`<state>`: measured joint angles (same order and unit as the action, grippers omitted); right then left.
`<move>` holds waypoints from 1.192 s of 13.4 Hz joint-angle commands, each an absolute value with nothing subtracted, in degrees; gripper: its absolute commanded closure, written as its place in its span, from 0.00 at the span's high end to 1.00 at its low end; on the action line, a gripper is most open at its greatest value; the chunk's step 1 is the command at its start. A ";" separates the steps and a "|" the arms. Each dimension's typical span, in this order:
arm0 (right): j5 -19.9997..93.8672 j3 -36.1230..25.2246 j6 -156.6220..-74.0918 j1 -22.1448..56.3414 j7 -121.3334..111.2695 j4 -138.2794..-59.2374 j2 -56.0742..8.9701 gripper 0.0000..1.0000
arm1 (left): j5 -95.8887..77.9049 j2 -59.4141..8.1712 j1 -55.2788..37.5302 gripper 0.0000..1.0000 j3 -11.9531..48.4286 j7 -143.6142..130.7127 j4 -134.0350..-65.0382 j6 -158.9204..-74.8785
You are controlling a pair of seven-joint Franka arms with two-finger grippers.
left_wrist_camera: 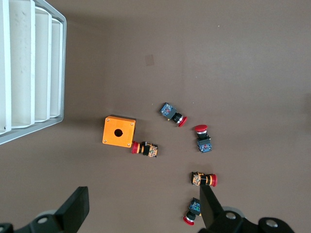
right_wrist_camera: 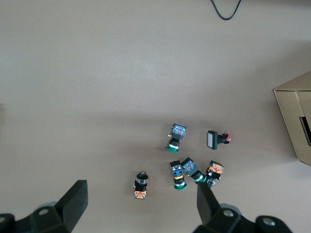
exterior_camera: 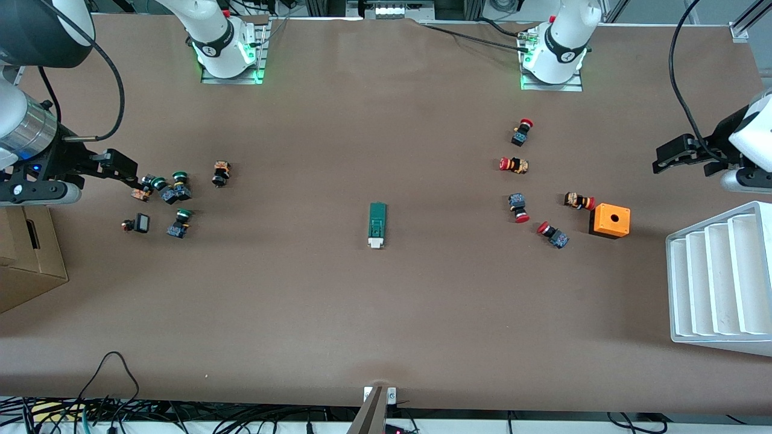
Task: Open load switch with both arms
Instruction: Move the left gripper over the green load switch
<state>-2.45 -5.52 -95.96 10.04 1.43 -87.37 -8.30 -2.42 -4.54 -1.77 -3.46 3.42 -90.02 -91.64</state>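
Front view is showing the job not yet begun: the switch (exterior_camera: 377,225), a slim dark-green block with a white tab at the end nearer the camera, is lying flat and untouched in the middle of the brown matte tabletop (exterior_camera: 386,313), well apart from both arms. Going from the view's left edge, a cardboard box (exterior_camera: 27,256) is sitting at the right arm's end, and the right pincer (exterior_camera: 129,175) is hanging open and empty over a cluster of green buttons (exterior_camera: 172,193), small glossy-capped pieces with dark bodies. Past the switch, red buttons (exterior_camera: 518,164) are lying scattered beside an orange box (exterior_camera: 610,220) with a round hole in its top, then a white ribbed tray (exterior_camera: 718,277). The left pincer (exterior_camera: 675,154) is waiting open and empty at that end, above the tabletop. In both wrist views the black fingers are standing wide apart with nothing between them. All is left to do, I judge: reaching, steadying the block, and working the tab.
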 commanded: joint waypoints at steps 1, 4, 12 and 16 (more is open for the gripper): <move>-3.43 -5.62 -95.01 10.28 1.14 -85.96 -8.70 0.99 | -1.41 -4.57 -2.20 1.00 -2.21 2.38 -89.12 -89.92; -3.43 -5.62 -94.22 10.20 0.70 -85.87 -8.70 0.99 | -2.02 -4.66 -2.37 1.00 1.29 -2.17 -88.68 -90.08; -3.34 -5.62 -94.66 10.20 0.79 -85.87 -8.79 0.99 | -2.64 -4.66 -2.20 1.00 20.20 -20.28 -92.80 -108.25; -3.34 -5.62 -94.83 10.20 0.53 -85.87 -8.79 0.99 | -1.58 -4.92 -2.29 1.00 26.71 -29.42 -100.35 -122.75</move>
